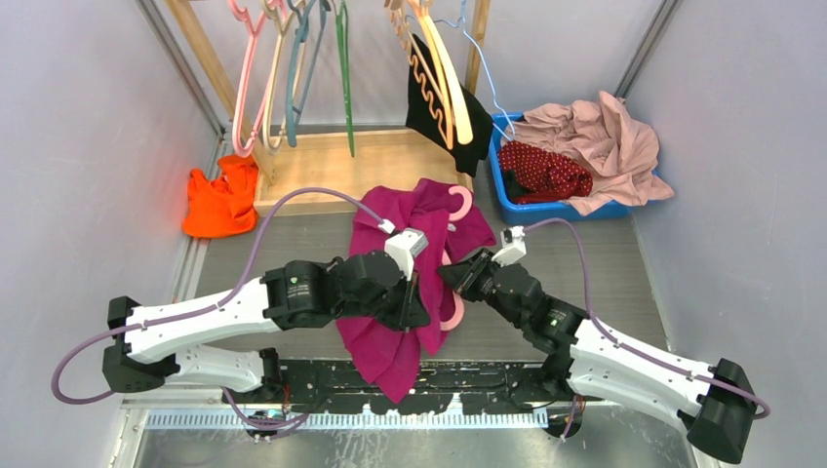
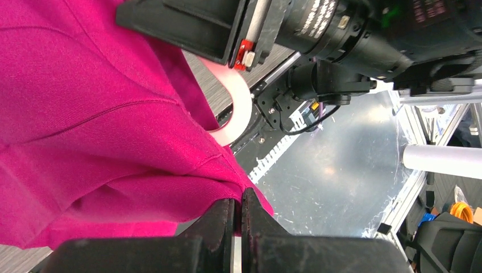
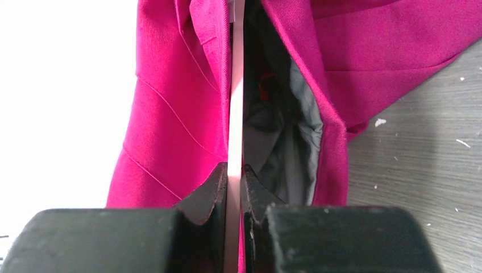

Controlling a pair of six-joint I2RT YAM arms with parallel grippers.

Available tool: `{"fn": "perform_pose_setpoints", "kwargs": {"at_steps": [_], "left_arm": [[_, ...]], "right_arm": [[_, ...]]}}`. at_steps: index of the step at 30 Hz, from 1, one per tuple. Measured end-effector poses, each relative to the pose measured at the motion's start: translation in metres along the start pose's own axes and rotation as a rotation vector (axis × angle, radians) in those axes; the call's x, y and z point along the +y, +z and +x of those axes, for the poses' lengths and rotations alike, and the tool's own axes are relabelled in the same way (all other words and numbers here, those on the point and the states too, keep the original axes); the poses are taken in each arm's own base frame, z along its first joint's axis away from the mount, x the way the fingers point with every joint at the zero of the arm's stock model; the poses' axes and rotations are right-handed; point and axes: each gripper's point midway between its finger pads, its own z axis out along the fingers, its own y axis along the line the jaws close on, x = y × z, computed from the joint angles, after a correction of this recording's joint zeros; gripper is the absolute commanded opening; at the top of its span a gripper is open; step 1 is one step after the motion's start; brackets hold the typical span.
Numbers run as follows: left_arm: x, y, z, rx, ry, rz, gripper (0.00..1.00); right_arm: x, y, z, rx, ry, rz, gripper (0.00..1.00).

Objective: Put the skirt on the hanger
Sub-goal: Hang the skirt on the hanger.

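- My right tool (image 3: 234, 176) is clamped edge-on around the thin pink bar of the hanger (image 3: 235, 114), with only the plastic between its nearly closed jaws. I judge that this grip steadies the frame so cloth can be worked along it.
- My left tool (image 2: 237, 207) is fully closed. A fold at the hem of a plain magenta garment (image 2: 85, 114) appears pinched between its tips, which I take to be holding that cloth spread beside the hanger's curved shoulder.
- Seen from above, the two tools meet over the middle of the table (image 1: 605, 273). The magenta garment is draped across the hanger, whose round hook pokes out on the far side.
- Another garment (image 1: 546, 171), dark red with white dots, lies crumpled in the blue bin (image 1: 546, 211) at the far right of the table, partly under a pale pink garment (image 1: 614, 146).
- The skirt, the magenta garment, is pinched in the left tool. It lies right at both tools, under and around them.
- By my reading the hanger is taken up by the skirt itself, so hanging it is under way.
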Motion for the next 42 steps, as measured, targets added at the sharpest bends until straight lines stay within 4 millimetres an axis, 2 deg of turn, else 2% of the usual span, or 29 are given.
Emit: {"fn": "perform_pose_setpoints", "kwargs": {"at_steps": [6,14,21,28,32,36,39,42], "left_arm": [[0.004,0.007,0.011,0.020,-0.007,-0.003,0.00],[0.002,0.015,0.019,0.021,-0.025,0.015,0.00],[-0.007,0.014,0.013,-0.009,-0.035,0.056,0.00],[-0.008,-0.001,-0.001,-0.100,-0.040,0.086,0.00],[-0.002,0.003,-0.003,-0.139,-0.028,0.064,0.00],[0.017,0.017,0.011,-0.125,-0.017,0.008,0.00],[0.038,0.030,0.029,-0.098,-0.016,-0.048,0.00],[0.057,0.039,0.046,-0.072,-0.016,-0.100,0.00]], "right_arm": [[0.009,0.002,-0.016,-0.079,0.020,0.005,0.01],[0.014,0.012,-0.004,-0.091,-0.007,0.008,0.01],[0.022,0.014,-0.008,-0.130,-0.013,-0.015,0.01],[0.018,0.013,-0.013,-0.180,0.003,-0.030,0.01],[0.011,0.016,-0.002,-0.181,0.006,-0.021,0.01],[-0.003,0.022,0.021,-0.158,-0.016,0.012,0.03],[-0.020,0.026,0.042,-0.129,-0.045,0.053,0.08],[-0.032,0.029,0.057,-0.108,-0.055,0.075,0.20]]}}
